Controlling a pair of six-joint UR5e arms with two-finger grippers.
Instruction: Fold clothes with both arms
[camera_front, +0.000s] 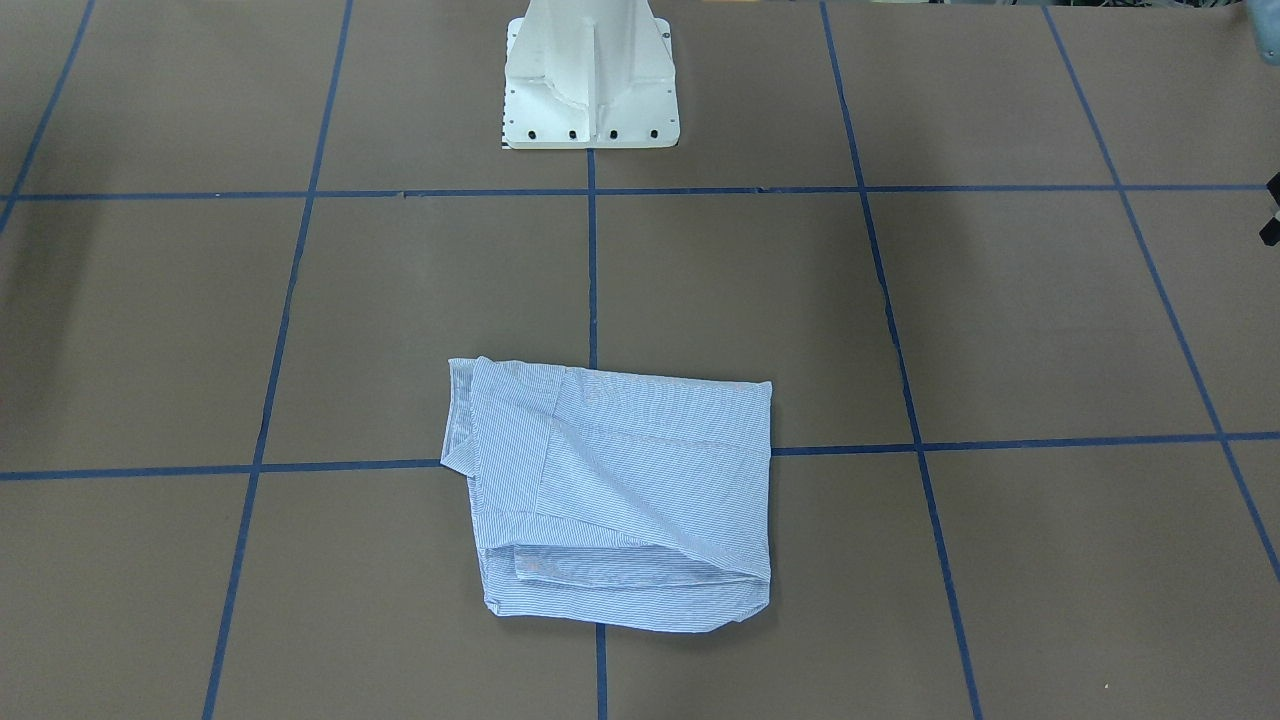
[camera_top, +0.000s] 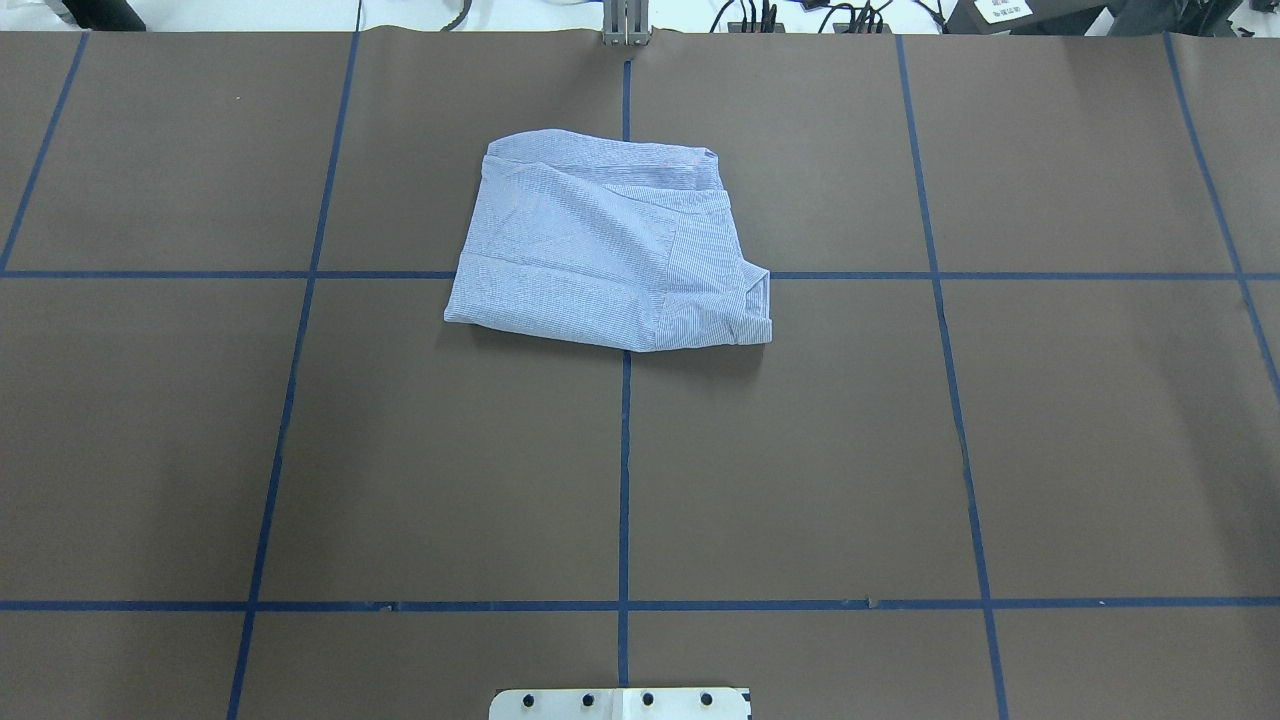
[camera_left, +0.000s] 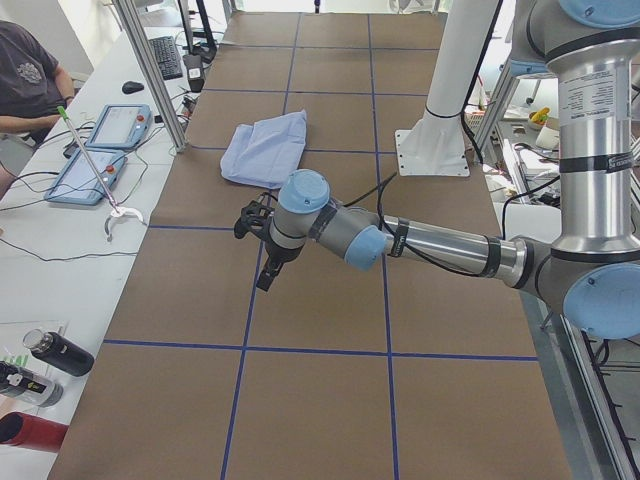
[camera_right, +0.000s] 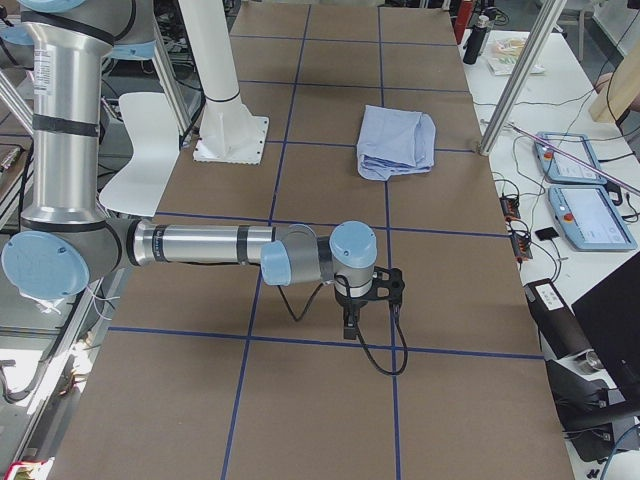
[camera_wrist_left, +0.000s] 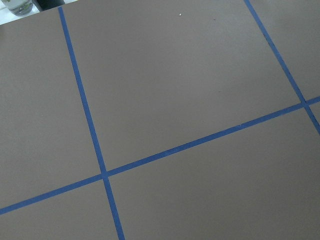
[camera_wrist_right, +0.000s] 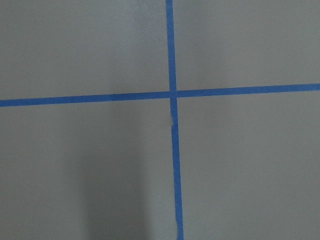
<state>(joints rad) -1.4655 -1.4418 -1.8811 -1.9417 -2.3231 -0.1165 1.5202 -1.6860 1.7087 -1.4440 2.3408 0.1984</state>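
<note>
Both grippers hang over bare table, one toward each end, and the shirt lies between them, well apart from either.

Left gripper (camera_left: 267, 280) points downward from a bent wrist at the tip of the left arm (camera_left: 440, 245), which stretches out nearly level above the brown table (camera_left: 320, 400). It shows only from the side, so I cannot tell whether its fingers stand wide or narrow. Its wrist camera looks at table, two crossings of blue tape (camera_wrist_left: 105, 174) and, in the top left corner, things beyond the table's edge.

Right gripper (camera_right: 352, 318) hangs the same way from the right arm (camera_right: 200, 245), with a black cable (camera_right: 385, 365) looping just beneath it. Again I see it only side-on and cannot tell how its fingers stand. Below it is another tape crossing.

From the left gripper, the shirt (camera_top: 600, 250) is far off toward the robot's right; from the right gripper, far off toward the robot's left. It is folded into a rough rectangle with one layer lapped at a slant across the top, and it lies flat over a tape crossing. It is out in front of the white pedestal (camera_front: 590, 90), on the side toward the operators' bench (camera_left: 60, 250).
</note>
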